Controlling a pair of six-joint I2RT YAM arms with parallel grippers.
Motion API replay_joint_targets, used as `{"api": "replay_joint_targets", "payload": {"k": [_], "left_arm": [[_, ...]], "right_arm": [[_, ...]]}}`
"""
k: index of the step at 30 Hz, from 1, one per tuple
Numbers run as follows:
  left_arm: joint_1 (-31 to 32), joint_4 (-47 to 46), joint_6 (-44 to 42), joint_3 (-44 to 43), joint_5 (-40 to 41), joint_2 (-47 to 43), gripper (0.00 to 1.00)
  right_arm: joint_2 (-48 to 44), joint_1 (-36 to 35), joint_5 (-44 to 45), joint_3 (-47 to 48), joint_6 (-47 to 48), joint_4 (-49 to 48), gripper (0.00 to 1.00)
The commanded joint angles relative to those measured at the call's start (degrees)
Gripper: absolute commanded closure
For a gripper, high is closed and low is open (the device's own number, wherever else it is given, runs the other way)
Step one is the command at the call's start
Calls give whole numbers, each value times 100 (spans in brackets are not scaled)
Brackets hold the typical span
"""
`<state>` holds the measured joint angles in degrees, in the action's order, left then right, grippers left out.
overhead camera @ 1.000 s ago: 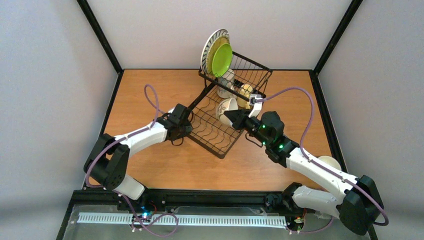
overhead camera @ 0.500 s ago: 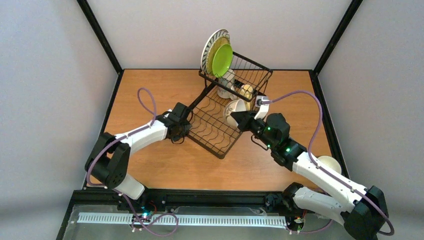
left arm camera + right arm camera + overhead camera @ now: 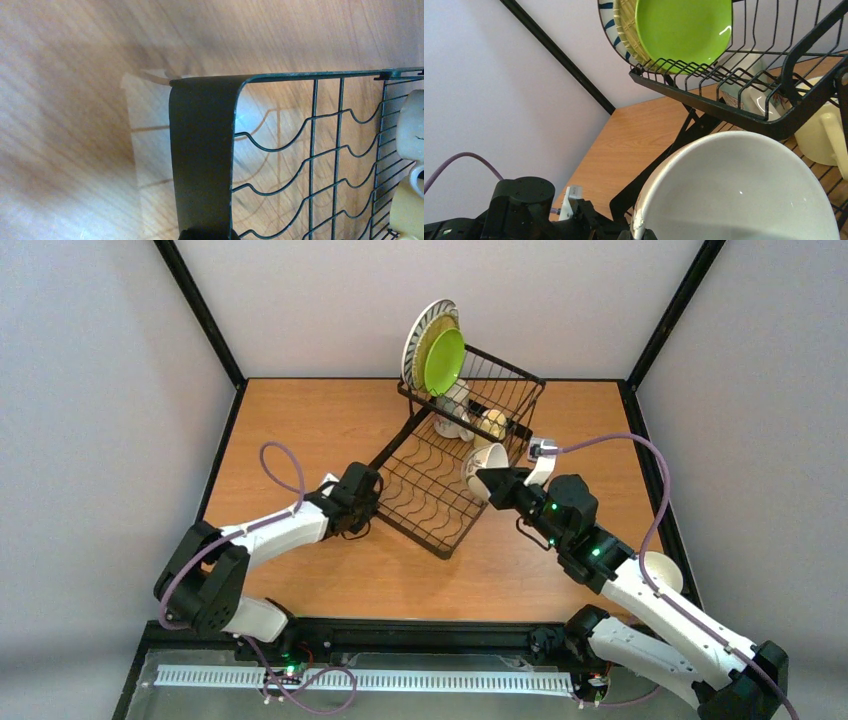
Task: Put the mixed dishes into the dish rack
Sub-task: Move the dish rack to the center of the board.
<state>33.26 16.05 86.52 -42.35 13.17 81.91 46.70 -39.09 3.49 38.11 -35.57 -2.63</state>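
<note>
No text, label, brand or number is legible to you in any of the three views. One mug point(image 3: 751, 95) bears a faint print, too blurred to read. The white toothed strip point(image 3: 350, 678) at the near edge shows you no figures.

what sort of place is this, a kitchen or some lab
Most likely a robot test cell, not a kitchen: a left arm and right arm mounted at a wooden table, blank grey walls, and a lone dish rack.
</note>
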Motion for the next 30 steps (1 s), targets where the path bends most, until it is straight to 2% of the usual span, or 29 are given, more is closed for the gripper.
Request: {"api": "replay_joint_targets", "payload": {"k": [1,11,23,30], "left_arm": [[634,-122,1049,254,-595,-106,100],[1263,193,2936,511,40,-372,100],[1725,59,5171,1682,697,-1355,100],[2168,382,6469,2121,1198,-1879,100]], "right_arm": [[-308,24,168,271,57,17,98],[-644,29,423,328,120,619,98],[-845,24,519,473,188,1148,98],[-906,32,511,536,183,1332,98]]}}
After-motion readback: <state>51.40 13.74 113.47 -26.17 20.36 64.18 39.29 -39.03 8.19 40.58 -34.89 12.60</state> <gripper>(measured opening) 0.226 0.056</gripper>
